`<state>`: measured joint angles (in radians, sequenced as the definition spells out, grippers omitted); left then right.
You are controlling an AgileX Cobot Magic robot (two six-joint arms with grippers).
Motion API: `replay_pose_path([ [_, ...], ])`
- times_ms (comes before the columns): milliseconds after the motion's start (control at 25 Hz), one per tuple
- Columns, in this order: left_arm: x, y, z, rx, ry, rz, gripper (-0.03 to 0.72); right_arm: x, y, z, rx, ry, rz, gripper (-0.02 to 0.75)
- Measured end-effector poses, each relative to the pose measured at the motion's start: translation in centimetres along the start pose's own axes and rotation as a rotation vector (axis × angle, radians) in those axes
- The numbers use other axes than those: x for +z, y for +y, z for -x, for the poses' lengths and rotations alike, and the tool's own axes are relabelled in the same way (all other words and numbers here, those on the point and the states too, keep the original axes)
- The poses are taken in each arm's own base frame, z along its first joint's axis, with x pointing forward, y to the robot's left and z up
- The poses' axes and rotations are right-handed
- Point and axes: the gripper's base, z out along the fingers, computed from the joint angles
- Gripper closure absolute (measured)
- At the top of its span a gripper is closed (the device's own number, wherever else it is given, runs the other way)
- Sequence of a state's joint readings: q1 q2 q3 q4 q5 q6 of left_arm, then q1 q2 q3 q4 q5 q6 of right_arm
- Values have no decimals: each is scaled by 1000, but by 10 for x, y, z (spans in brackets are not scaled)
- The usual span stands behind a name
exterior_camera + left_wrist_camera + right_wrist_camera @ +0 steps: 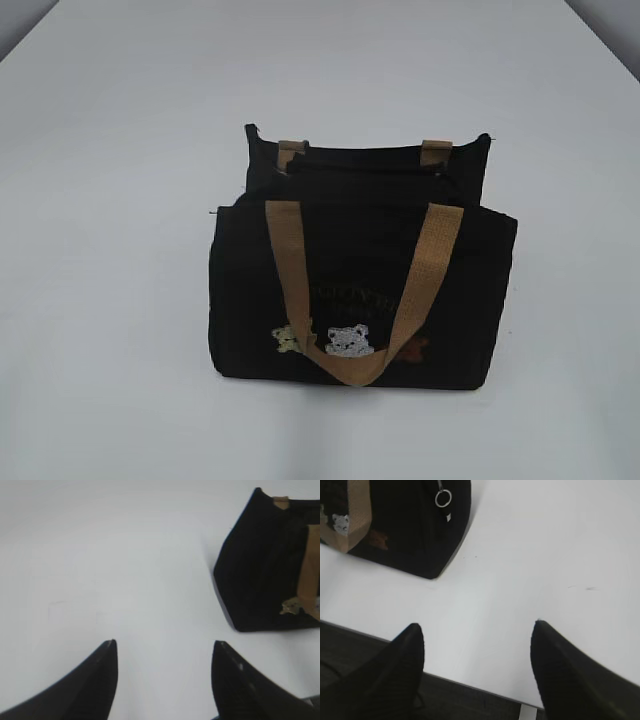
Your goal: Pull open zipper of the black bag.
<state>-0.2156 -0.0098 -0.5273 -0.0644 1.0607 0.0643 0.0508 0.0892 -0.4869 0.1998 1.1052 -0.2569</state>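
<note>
Plain white surface (100, 300) underneath. Black bag (250, 290) upright at centre, tan handle (290, 270) draped down the near face. Left gripper (162, 652) raised over bare surface left of the bag, jaws apart, empty. Right gripper (477, 632) above the near surface edge, right of the bag, jaws apart, empty. Zipper (443, 498) pull ring hanging at the bag's right end, untouched.
</note>
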Motion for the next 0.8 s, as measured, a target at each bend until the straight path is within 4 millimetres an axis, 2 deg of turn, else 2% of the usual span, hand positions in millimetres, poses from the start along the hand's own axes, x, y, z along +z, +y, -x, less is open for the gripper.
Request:
replay_pose_path([
  [200, 1, -1, 0, -47, 1, 101, 239, -10, 4, -7, 9, -89, -44, 219],
  [800, 1, -1, 0, -50, 1, 108, 239, -11, 9, -6, 33, -106, 9, 219],
])
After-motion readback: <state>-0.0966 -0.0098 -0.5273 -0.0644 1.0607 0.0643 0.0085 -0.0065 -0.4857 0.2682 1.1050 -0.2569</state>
